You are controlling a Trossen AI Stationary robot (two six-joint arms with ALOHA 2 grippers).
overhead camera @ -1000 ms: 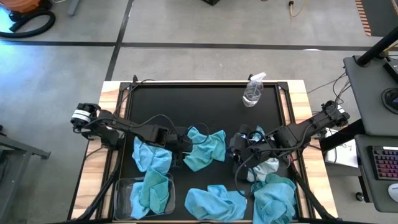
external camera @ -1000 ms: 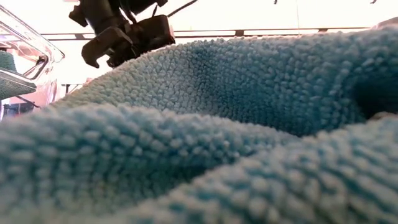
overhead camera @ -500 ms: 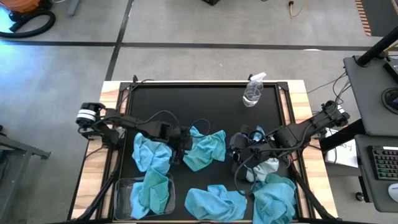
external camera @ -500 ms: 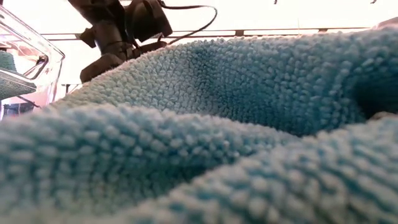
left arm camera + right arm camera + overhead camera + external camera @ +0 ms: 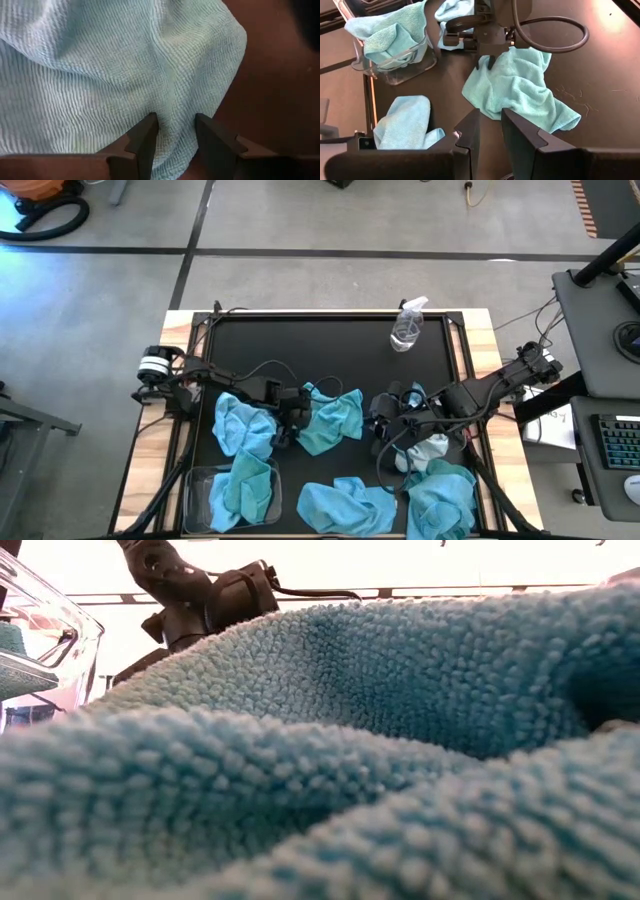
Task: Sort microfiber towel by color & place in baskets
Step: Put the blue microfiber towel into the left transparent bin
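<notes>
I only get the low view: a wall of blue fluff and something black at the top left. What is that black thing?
Observer: Seen from above, it's the left gripper, down on a turquoise towel in the middle of the table.
Visitor: Has it grabbed the towel?
Observer: Not yet. Its wrist view shows the fingers apart, either side of a fold in the cloth.
Visitor: Is there a second arm?
Observer: Yes. The right gripper is just beyond that towel, nearly closed.
</notes>
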